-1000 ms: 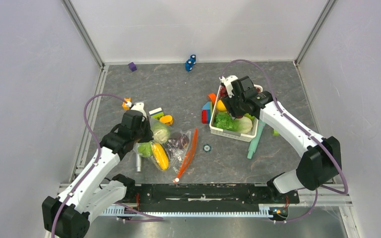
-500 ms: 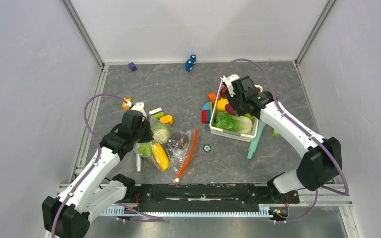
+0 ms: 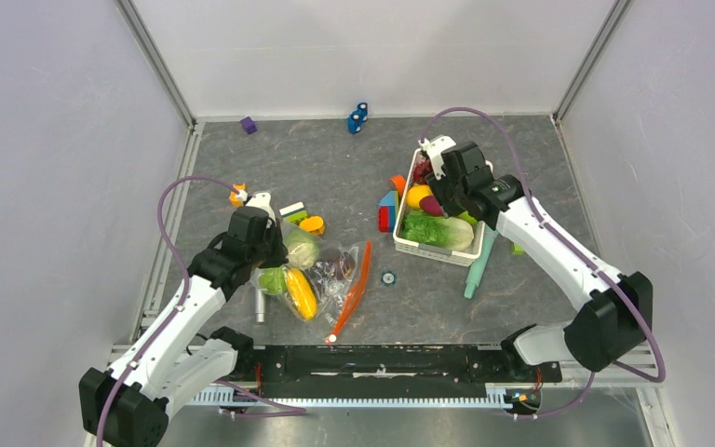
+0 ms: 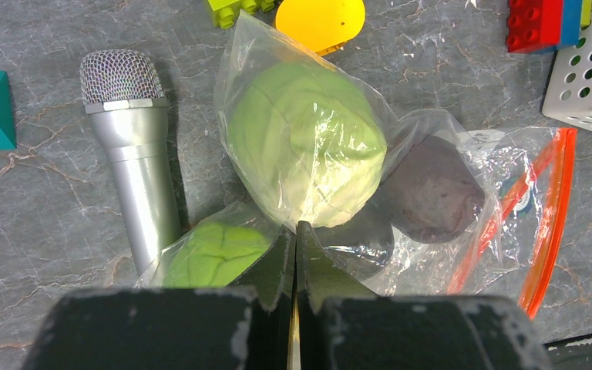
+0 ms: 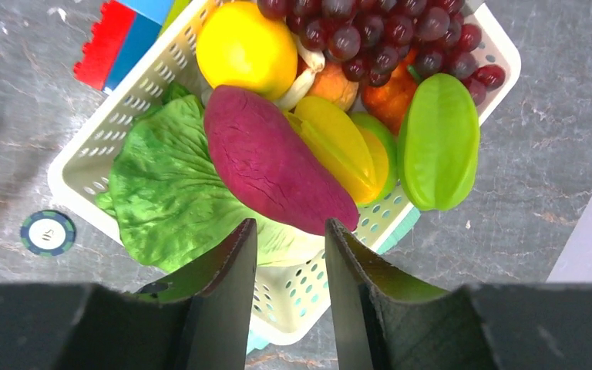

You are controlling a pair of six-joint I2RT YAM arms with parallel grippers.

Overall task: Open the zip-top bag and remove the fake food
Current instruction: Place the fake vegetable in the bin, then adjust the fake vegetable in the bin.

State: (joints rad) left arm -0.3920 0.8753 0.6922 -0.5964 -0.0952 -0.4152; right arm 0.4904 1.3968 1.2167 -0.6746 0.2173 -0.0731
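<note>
**Grey table, bag pinched on my left, basket under my right**

A grey marbled table (image 3: 335,158) between pale walls carries everything. The white basket (image 3: 408,244) is my landmark. My right gripper (image 5: 289,231) hangs over its near rim with the fingers parted, holding nothing. Inside the basket a magenta sweet potato (image 5: 274,173) lies on the lettuce leaf (image 5: 169,193), just past those fingertips.

Left of the basket, near it but not touching, the zip-top bag (image 4: 432,254) lies on the table. Its red-orange zipper strip (image 4: 551,208) is on the side facing the basket. My left gripper (image 4: 296,239) is at the bag's side away from the basket, fingers pressed together on a fold of its plastic.

In the bag, the pale cabbage (image 4: 304,146) is biggest, then the corn cob (image 3: 300,292). The dark eggplant (image 4: 432,189) lies closest to the basket, and the green fruit (image 4: 212,254) farthest. A silver microphone (image 4: 135,154) lies just beyond the bag, farther again from the basket.
</note>
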